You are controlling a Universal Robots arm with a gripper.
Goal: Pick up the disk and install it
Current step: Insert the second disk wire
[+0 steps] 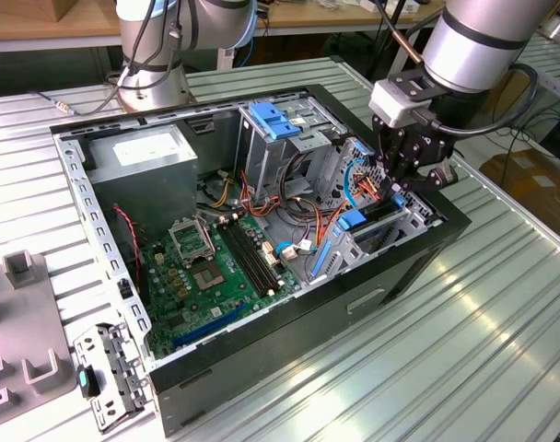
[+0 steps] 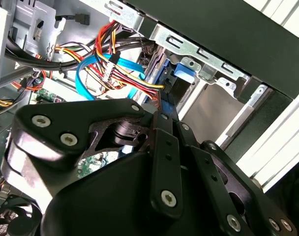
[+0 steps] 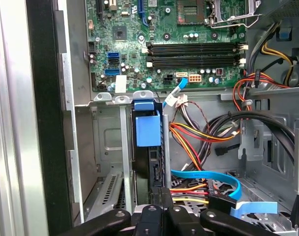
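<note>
Taking the open computer case (image 1: 262, 359) on the ribbed bench (image 1: 501, 313) as the landmark and reading the exterior view from its left: a grey power supply box (image 1: 146, 157) sits in the case's far corner, the green motherboard (image 1: 215, 276) lies across its floor, and the metal drive cage (image 1: 390, 226) stands at the end of the case toward the exterior view's right. The gripper (image 1: 404, 180) is down over that cage.

The disk (image 3: 148, 147) stands on edge in a slot of the cage, its blue rail (image 3: 148, 129) facing up toward the motherboard in the first wrist view. In the second wrist view the black fingers (image 2: 164, 162) are drawn together beside the disk's near edge and are not gripping the disk.

The step in hand looks like the installing itself: the disk is already partly inside the cage. Seating it calls for a straight push along the slot, keeping the rails aligned and clear of the blue data cable (image 3: 213, 179) and the coloured power wires (image 3: 189, 140) just beside the cage.
</note>
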